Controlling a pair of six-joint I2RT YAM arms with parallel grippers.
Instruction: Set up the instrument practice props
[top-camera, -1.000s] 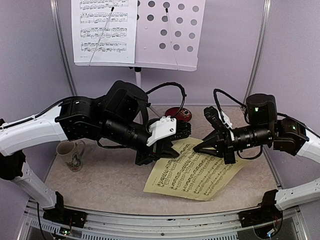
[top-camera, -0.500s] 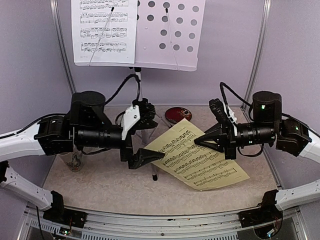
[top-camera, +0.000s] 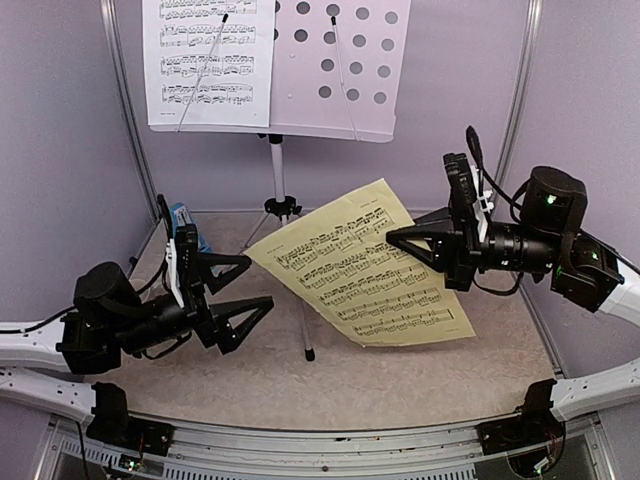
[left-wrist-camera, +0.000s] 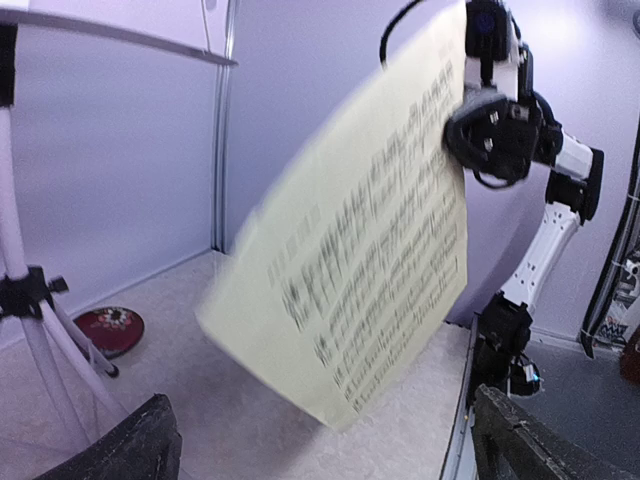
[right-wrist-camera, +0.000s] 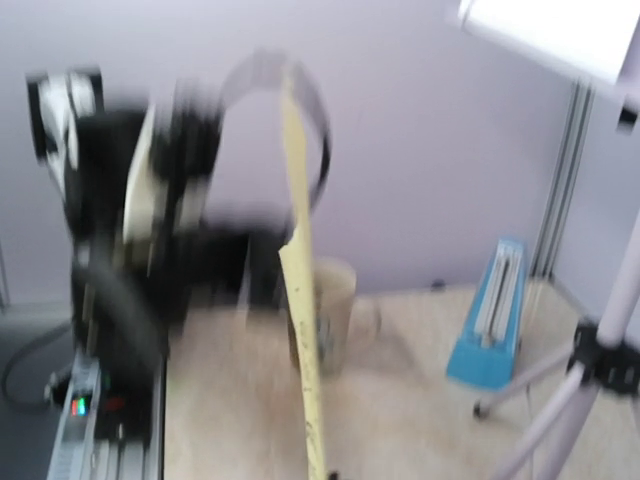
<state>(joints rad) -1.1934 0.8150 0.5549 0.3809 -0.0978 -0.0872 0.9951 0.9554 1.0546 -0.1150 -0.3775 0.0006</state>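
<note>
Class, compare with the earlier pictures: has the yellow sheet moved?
Yes. The yellow sheet has risen higher in the air and now hangs tilted in the right gripper, its top edge nearer the stand.

This is a robotics lab test cell, not a lived-in room. A beige speckled worktop (top-camera: 250, 380) is boxed in by plain lilac wall panels (top-camera: 60, 150) set between bare aluminium posts (top-camera: 122, 90). A left arm (top-camera: 110, 320) and a right arm (top-camera: 560, 240), black and white with loose cables, are mounted on a metal rail (top-camera: 320, 440) along the near edge. The few things inside look like staged props: a white perforated music stand (top-camera: 340, 70), a yellow music sheet (top-camera: 370, 270), a blue metronome (right-wrist-camera: 495, 320), a mug (right-wrist-camera: 335, 300) and a red plate (left-wrist-camera: 110, 330).
</note>
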